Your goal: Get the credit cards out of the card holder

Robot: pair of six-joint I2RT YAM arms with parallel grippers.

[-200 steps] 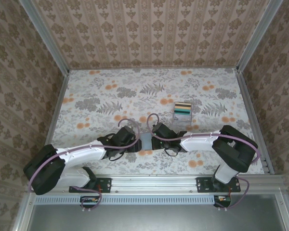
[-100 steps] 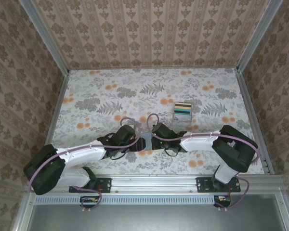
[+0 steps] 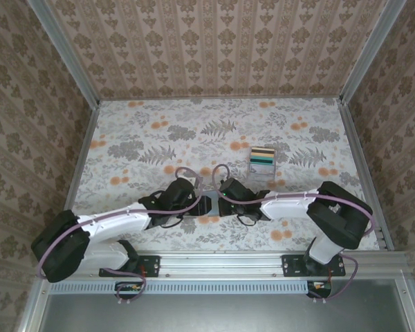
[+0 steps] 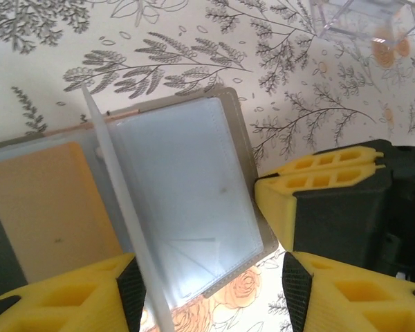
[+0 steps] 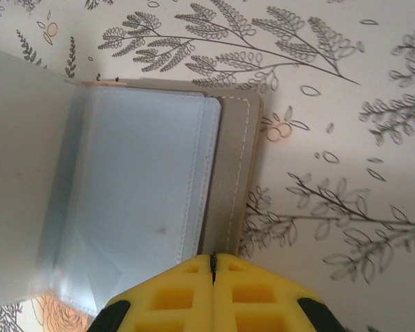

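Note:
The card holder [image 4: 187,180] lies open on the table between the two arms [image 3: 209,203]. Its taupe outside edge [image 5: 235,173] frames bluish-grey panels. An orange credit card [image 4: 45,207] sits in the left panel. A thin clear flap [image 4: 117,207] stands on edge between the panels. My left gripper [image 4: 209,290] is open, its jaws astride the flap and the right panel, and the flap runs close by the left fingertip. My right gripper [image 5: 213,261] is shut, with its tips resting on the card holder's right edge.
A clear plastic box [image 3: 262,161] with stacked coloured cards stands behind the card holder to the right. No loose card lies on the flowered cloth near it. Walls enclose the table on three sides.
My left gripper has moved a little to the right over the card holder and covers more of it. The right arm has stayed put.

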